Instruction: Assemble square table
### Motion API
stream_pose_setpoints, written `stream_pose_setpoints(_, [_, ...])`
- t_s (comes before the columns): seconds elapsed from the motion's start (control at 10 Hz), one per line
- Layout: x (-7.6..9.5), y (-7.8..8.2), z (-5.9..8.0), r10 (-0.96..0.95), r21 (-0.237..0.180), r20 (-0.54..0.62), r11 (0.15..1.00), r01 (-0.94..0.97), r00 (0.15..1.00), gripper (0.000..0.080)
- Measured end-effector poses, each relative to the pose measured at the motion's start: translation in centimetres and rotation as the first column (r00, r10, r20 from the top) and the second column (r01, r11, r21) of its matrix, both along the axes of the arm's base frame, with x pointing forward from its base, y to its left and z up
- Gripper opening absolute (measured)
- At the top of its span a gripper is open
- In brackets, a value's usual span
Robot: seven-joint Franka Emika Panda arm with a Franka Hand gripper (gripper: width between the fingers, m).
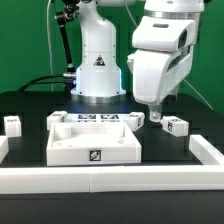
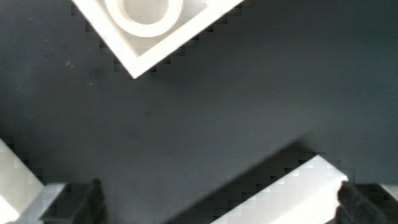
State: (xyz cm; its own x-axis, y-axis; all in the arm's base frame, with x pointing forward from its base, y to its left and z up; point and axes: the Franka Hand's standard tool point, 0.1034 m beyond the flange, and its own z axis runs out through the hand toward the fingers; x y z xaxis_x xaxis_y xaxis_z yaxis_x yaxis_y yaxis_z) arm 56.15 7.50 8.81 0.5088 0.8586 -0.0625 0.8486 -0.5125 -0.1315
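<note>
Far-left leg (image 1: 12, 124) is noted standing apart. The tabletop (image 1: 95, 141) lies at centre, with the marker board (image 1: 95, 121) just behind it. The gripper (image 1: 152, 108) is hung over the inner right leg (image 1: 157, 118), jaws apart and nothing held. Risk as judged: an off-centre descent could tip that leg against the outer right leg (image 1: 177, 126). The white rail (image 1: 205, 150) hems in the right.

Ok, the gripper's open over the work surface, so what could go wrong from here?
1. The gripper is open with a white leg below, only partly between its fingers. Closing here would probably catch nothing.
2. In the exterior view it hangs close to a leg beside the tray. A careless descent could tip the leg or push it away.
</note>
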Motion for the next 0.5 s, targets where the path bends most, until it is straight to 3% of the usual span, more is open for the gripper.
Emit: stream_pose_setpoints(0.5, [0.15, -0.05, 0.02, 0.013, 0.001, -0.002, 1.000, -0.013, 1.000, 0.0649])
